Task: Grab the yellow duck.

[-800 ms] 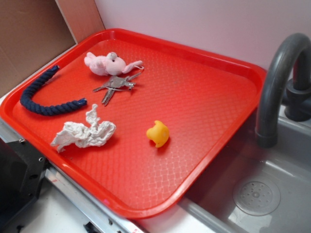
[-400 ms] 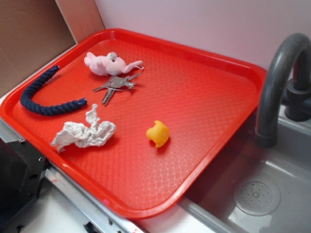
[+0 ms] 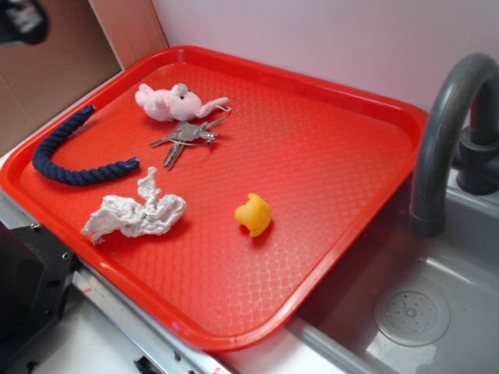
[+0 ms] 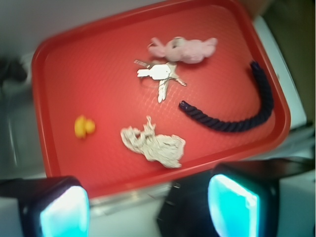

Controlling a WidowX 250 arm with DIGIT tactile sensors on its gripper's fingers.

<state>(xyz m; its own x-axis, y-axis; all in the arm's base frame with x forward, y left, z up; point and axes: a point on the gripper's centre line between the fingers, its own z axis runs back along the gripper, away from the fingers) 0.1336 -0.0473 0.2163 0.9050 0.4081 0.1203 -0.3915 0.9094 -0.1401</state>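
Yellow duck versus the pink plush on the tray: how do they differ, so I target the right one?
The yellow duck is smooth and yellow-orange; the pink plush is fuzzy and pale pink. The duck is compact and smaller; the plush is longer, sprawled with limbs out. The duck sits alone on bare tray; the plush lies right by the keys. Both rest on the red tray, untouched by the gripper.

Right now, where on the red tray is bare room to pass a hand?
The tray is bare on its sink side, between the yellow duck and the faucet. Crowded: pink plush, keys, navy rope, crumpled cloth.
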